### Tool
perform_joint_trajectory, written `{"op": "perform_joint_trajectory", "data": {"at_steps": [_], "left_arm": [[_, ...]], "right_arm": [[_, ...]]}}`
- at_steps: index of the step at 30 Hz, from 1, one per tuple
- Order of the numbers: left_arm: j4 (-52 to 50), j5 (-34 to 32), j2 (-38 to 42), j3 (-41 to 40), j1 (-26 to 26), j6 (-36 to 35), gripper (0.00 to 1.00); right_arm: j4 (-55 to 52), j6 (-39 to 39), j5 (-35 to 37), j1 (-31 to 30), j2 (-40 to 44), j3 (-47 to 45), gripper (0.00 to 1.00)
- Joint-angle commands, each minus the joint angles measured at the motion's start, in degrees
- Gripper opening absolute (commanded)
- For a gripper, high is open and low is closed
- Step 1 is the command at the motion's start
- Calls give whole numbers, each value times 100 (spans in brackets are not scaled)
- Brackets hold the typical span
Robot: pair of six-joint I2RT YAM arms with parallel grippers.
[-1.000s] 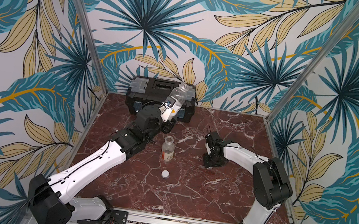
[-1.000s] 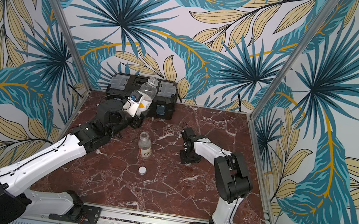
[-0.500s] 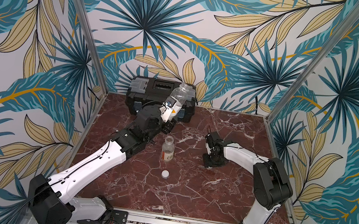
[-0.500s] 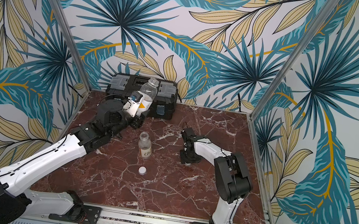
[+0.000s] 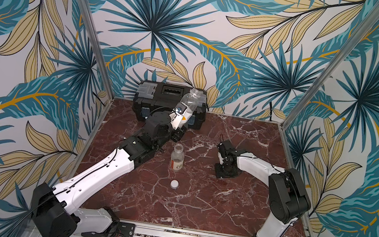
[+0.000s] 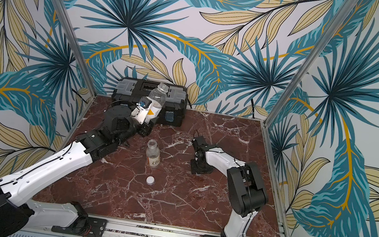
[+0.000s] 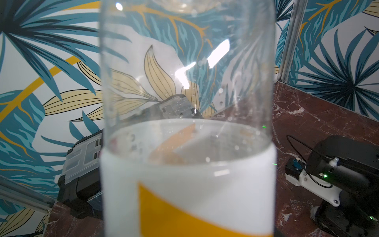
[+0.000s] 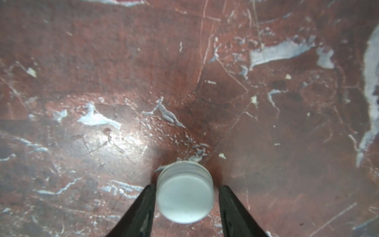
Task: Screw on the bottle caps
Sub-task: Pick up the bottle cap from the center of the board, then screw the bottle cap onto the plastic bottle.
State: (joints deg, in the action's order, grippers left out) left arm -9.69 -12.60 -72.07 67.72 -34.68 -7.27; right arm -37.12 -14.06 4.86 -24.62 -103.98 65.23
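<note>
Bottle (image 5: 190, 101) aloft in left claw (image 5: 180, 129)

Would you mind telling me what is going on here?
The left gripper holds the yellow-labelled bottle raised and tilted, uncapped, before the toolbox. The right gripper is down at the table with its fingers either side of a white cap; a firm grip is not clear. The red-marked bottle stands open mid-table, a second cap lying near it.
</note>
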Motion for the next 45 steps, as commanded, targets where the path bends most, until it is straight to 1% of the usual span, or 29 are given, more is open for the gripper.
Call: {"op": "perform_joint_trajectory", "data": {"at_steps": [1, 5, 12, 18, 20, 23, 26, 29, 31, 33, 38, 41, 45], "left_arm": [[132, 52, 0, -163, 5, -44, 0], [117, 41, -2, -163, 5, -44, 0], [134, 42, -16, -170, 5, -32, 0], [110, 105, -68, -172, 0, -40, 0], [6, 313, -128, -134, 4, -100, 0], [-243, 933, -267, -24, 4, -195, 0], [-454, 1411, -420, 58, 5, -293, 0], [-603, 2130, -597, 166, 5, -550, 0], [-948, 2506, -699, 283, 5, -771, 0], [-943, 2623, -754, 281, 5, -912, 0], [-894, 3096, -796, 160, 5, -1353, 0], [-903, 3438, -773, 93, 5, -1596, 0], [-930, 3470, -728, 83, 5, -1772, 0]], "right_arm": [[23, -65, -22, 33, 113, -108, 51], [41, -92, -49, 30, 89, -114, 51], [54, -93, -21, 40, 181, -116, 48], [40, -62, -68, 77, 406, -91, 46], [-56, 3, -155, 93, 494, -22, 46], [-286, 172, -234, 131, 725, 152, 46], [-515, 342, -453, 249, 1074, 399, 46], [-751, 548, -736, 411, 1492, 706, 45], [-974, 809, -770, 507, 1813, 972, 45], [-1134, 995, -890, 647, 2093, 1214, 46], [-1254, 1438, -1565, 796, 2636, 1694, 46], [-1283, 1592, -2085, 828, 2756, 1906, 46], [-1334, 2151, -2971, 836, 2885, 1994, 46]]}}
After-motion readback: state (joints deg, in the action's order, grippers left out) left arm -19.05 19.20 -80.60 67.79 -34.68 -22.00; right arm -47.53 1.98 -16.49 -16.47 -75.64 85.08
